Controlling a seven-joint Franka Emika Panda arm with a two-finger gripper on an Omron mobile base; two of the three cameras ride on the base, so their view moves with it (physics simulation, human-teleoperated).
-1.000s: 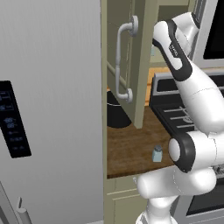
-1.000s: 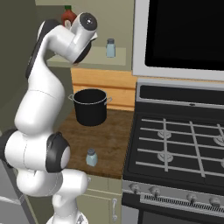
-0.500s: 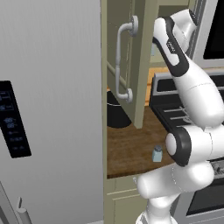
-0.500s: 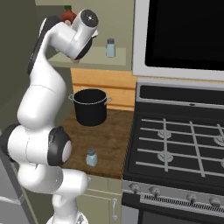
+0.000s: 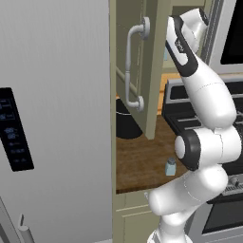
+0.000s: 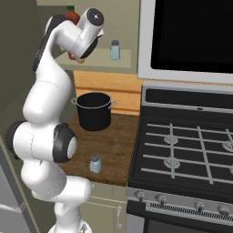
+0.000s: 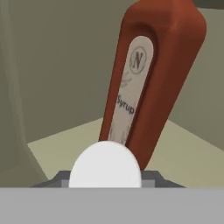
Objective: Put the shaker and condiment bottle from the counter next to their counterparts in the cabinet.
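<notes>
From the side, fingers [image 6: 78, 58] round condiment bottle [image 7: 105, 171] (upright)

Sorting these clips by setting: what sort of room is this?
A rendered home kitchen, most likely: a gas stove with grates, a black pot on a wooden counter, and a grey fridge beside an open wall cabinet.

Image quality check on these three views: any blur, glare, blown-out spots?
Hand view: the syrup bottle label is readable but soft, and the gripper's dome is flat white with no shading. Right base view: even light, no glare on the stove, and the shaker is sharp. Left base view: the cabinet interior is dim.
</notes>
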